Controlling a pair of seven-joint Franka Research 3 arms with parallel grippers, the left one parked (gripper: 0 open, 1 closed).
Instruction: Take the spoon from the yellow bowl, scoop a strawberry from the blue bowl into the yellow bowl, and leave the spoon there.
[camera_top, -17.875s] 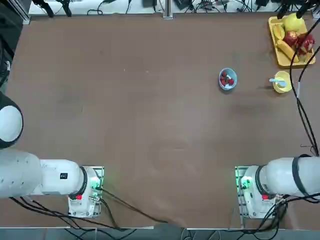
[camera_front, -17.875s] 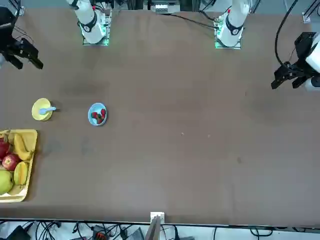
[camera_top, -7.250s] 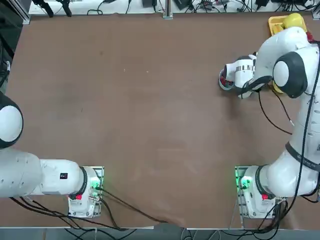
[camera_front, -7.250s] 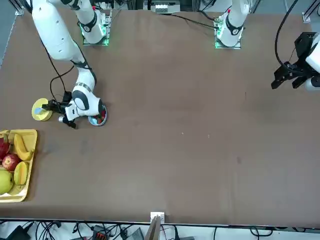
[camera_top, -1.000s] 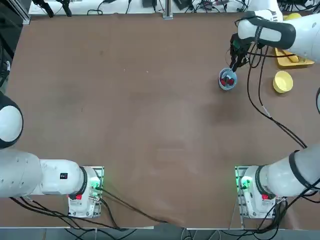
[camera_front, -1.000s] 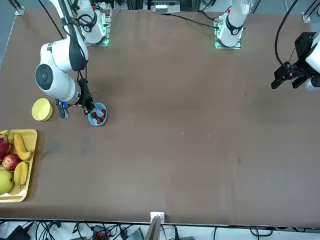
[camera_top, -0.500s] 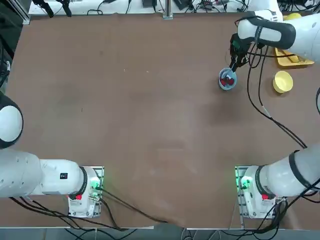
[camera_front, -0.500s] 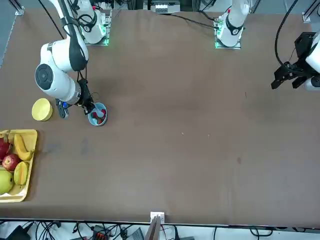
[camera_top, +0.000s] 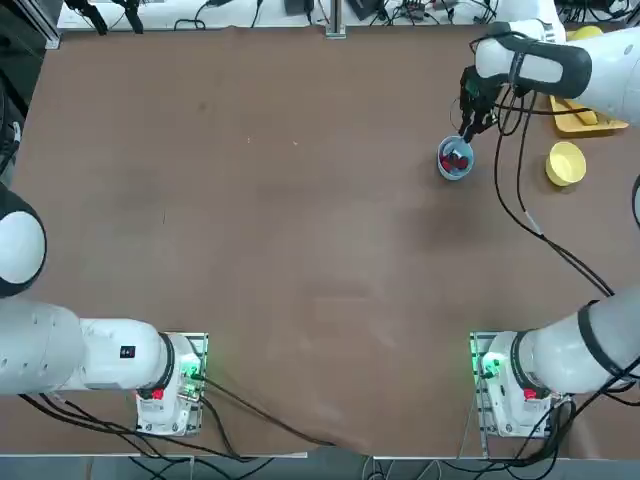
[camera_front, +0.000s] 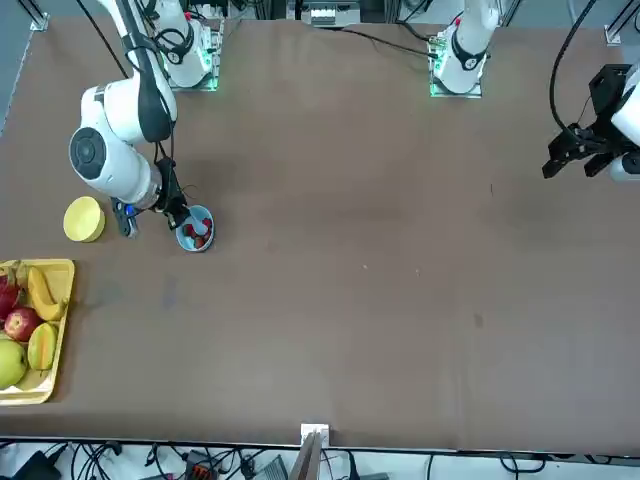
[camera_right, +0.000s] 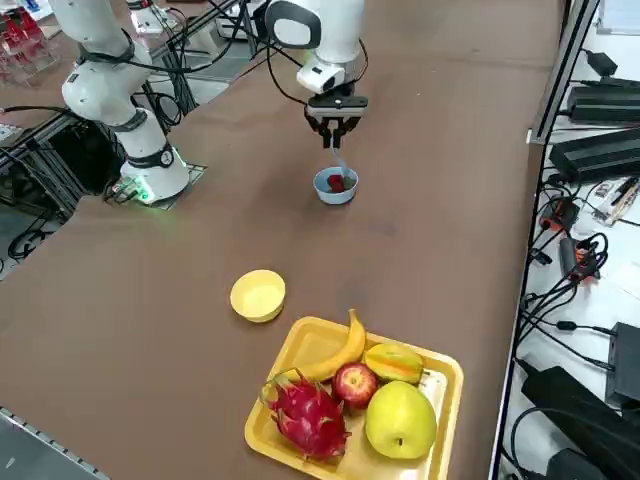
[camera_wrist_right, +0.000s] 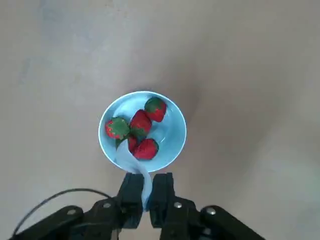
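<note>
My right gripper (camera_wrist_right: 145, 184) is shut on the handle of the spoon (camera_wrist_right: 128, 159), a pale blue and white one. It hangs just above the blue bowl (camera_wrist_right: 170, 136), on that bowl's far side in the top view. The spoon's scoop reaches down inside the bowl's rim, against one of several red strawberries (camera_wrist_right: 146, 148). The top view shows the gripper (camera_top: 468, 124) beside the blue bowl (camera_top: 455, 161), with the yellow bowl (camera_top: 565, 163) to its right. That yellow bowl (camera_right: 258, 295) holds nothing. In the right side view the spoon (camera_right: 339, 165) slants down from the gripper (camera_right: 336, 138).
A rectangular yellow fruit tray (camera_right: 432, 372) with a banana, apple, dragon fruit and other fruit stands past the yellow bowl at the table's far right corner. My arm's cable (camera_top: 520, 190) loops above the table between the two bowls. Brown table stretches wide to the left.
The spoon lay in the yellow bowl at first; now my gripper holds it at the blue bowl. Over the last second nothing has visibly moved.
</note>
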